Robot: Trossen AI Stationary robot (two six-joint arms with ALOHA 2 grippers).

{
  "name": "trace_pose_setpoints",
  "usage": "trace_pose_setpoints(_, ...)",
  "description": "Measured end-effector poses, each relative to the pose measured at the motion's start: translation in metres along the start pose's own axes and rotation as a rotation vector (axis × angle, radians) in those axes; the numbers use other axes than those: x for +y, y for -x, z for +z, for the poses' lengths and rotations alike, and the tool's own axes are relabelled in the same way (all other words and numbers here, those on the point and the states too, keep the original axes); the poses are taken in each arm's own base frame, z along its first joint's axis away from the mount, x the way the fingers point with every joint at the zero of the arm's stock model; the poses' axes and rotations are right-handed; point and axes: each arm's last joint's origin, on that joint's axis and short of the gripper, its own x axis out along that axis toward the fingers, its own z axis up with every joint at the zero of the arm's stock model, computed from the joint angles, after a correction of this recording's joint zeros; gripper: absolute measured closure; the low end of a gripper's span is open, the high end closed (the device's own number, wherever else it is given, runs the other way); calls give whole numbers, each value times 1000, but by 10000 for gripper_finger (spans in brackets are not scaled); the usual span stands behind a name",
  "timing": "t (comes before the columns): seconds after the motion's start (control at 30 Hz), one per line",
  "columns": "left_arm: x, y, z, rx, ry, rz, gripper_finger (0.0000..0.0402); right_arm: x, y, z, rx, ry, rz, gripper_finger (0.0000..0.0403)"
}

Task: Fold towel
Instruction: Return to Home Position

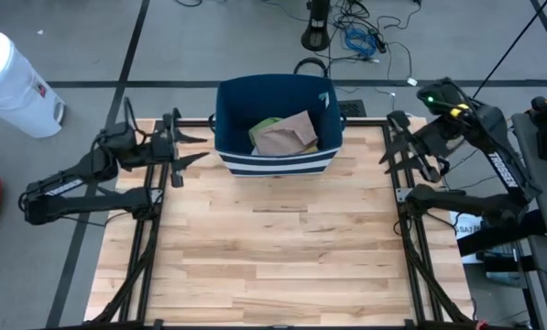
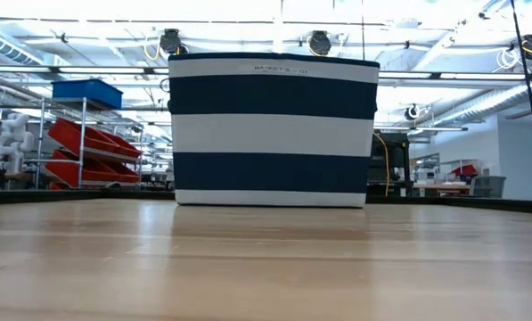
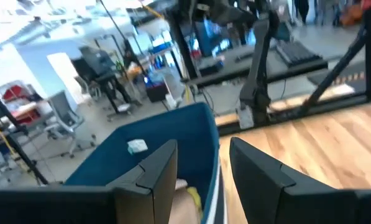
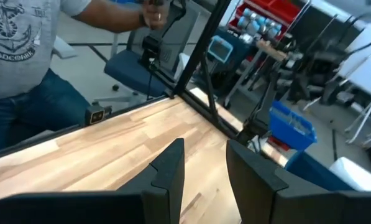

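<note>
The folded towels (image 1: 288,136) lie inside the blue striped bin (image 1: 275,163) at the far edge of the table (image 1: 273,247) (a tan one on top, green showing beneath). The left gripper (image 1: 198,147) hangs just left of the bin, the right gripper (image 1: 389,140) farther off to its right. Both have their fingers parted and hold nothing.

Brightly and evenly lit from overhead, with only soft, faint shadows on the table (image 1: 282,257), mostly along its left and right edges. Washed out by glare from the ceiling lights (image 2: 248,11) in the low view, leaving the near face of the laundry bin (image 2: 274,134) in shade and a dim reflection of it on the boards toward the far edge. Perhaps lit by daylight too, judging from the pale haze over the room in the left wrist view.
</note>
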Motion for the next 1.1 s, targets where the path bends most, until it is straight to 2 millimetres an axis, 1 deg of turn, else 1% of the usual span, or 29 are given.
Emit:
trace_pose_setpoints(0.13,-8,7,-17,-47,37,17,248,9,5,5,-26,1,-25,298)
trace_pose_setpoints(0.27,-16,11,-33,-53,88,17,248,19,5,-2,-26,-36,-34,298)
trace_pose_setpoints(0.47,-24,16,-51,-90,138,8,248,37,4,-25,-9,-64,-81,298)
trace_pose_setpoints(0.63,-29,20,-60,-106,152,23,248,44,2,-48,-49,-100,-126,298)
trace_pose_setpoints(0.77,-30,23,-63,-114,168,27,248,51,-1,-68,-112,-115,-138,298)
trace_pose_setpoints(0.9,-33,21,-70,-104,191,22,248,61,-3,-85,-204,-145,-137,298)
trace_pose_setpoints(0.97,-34,20,-73,-107,191,24,248,65,-3,-88,-216,-141,-147,298)
trace_pose_setpoints(1.1,-35,17,-79,-143,185,46,248,72,-4,-90,-227,-195,-142,301)
